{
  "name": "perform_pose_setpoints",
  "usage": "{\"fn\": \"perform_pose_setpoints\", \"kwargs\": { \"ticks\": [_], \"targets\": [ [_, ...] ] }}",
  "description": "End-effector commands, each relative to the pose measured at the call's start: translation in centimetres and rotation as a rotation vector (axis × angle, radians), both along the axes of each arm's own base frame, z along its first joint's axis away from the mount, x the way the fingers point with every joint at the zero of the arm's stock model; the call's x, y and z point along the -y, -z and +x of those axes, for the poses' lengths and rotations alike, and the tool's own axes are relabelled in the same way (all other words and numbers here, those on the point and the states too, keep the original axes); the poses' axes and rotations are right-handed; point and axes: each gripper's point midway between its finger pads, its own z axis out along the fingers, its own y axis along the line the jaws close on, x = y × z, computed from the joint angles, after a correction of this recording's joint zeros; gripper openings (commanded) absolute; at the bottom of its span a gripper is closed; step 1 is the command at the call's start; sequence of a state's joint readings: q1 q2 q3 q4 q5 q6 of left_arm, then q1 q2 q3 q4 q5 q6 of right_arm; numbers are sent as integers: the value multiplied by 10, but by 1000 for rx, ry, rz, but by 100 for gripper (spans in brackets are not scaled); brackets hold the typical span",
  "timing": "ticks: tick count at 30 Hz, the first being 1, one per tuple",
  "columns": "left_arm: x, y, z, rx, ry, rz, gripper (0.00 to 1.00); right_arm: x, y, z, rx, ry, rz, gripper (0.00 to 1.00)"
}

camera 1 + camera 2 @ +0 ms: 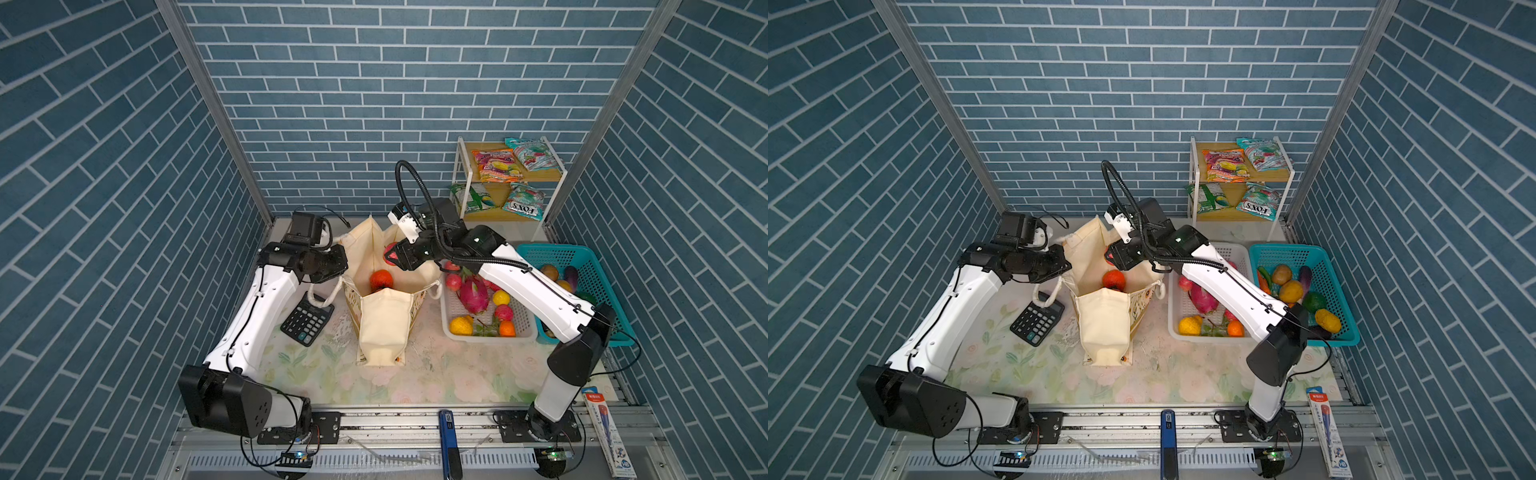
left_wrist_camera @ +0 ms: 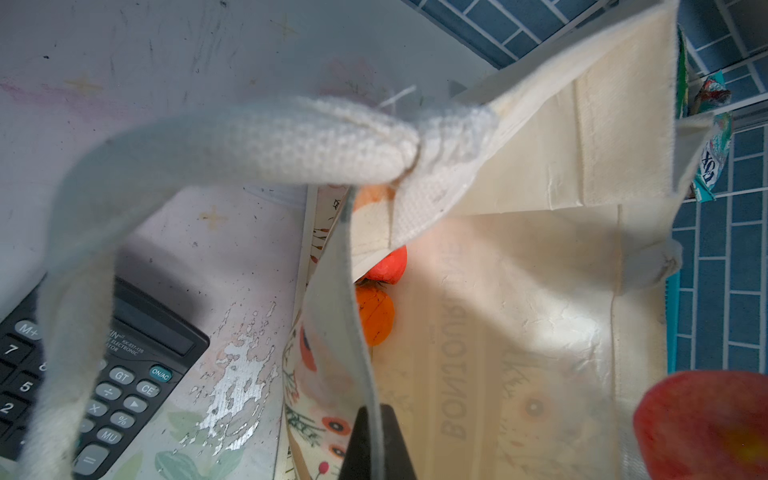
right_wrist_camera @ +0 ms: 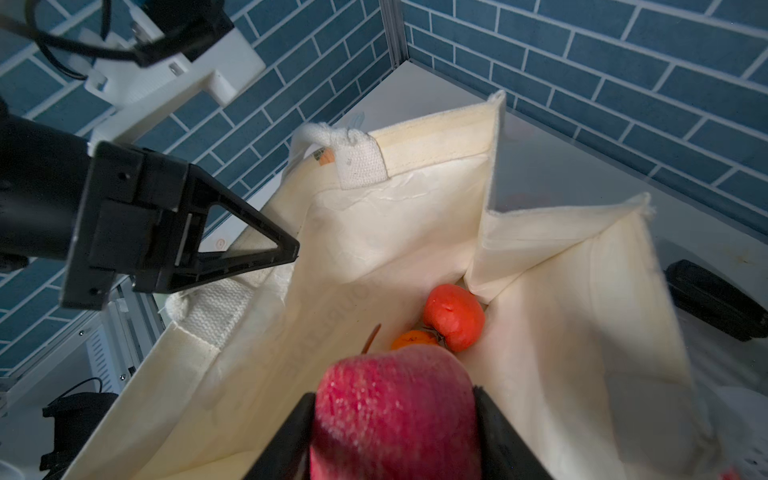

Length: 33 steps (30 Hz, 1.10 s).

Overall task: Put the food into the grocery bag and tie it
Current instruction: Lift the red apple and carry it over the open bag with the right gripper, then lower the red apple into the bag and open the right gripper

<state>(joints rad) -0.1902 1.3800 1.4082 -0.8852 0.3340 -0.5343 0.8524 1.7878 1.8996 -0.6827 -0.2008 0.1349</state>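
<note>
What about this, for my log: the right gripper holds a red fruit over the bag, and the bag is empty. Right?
The bag is not empty: the right wrist view shows an orange fruit and a red-orange fruit inside. The right gripper does hold a red fruit over it.

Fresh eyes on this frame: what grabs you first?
The cream grocery bag stands open mid-table, with the left gripper pinched shut on its rim. Over its mouth the right gripper holds a red fruit, above a red-orange fruit and an orange fruit at the bottom. Beside the bag, a magenta dragon fruit lies in the white basket.
</note>
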Motion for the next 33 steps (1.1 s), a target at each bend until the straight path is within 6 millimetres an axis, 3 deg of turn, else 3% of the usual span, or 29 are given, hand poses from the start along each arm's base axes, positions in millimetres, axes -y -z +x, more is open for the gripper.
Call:
{"fn": "perform_pose_setpoints", "kwargs": {
  "ticks": [1,8,15,19,25,26,27,33],
  "targets": [
    [1,3,-7,-23,12,7,0,-12,12,-6,0,-84,-40,18],
    [2,-1,-4,-16,18,4,0,-33,58,-5,-80,-135,-118,20],
    [3,-3,-2,-10,22,2,0,-38,115,-2,-147,-133,-225,25],
    [4,-4,-1,-6,24,0,0,-39,134,2,-156,-125,-254,31],
    [3,-7,0,0,26,9,0,-37,148,3,-134,-159,-296,60],
    [2,-7,0,0,28,12,0,-37,148,3,-127,-164,-301,71],
    [2,-8,0,2,30,15,0,-37,147,4,-120,-165,-302,97],
    [2,-12,3,11,32,18,0,-37,122,9,-62,-152,-275,99]
  ]
}}
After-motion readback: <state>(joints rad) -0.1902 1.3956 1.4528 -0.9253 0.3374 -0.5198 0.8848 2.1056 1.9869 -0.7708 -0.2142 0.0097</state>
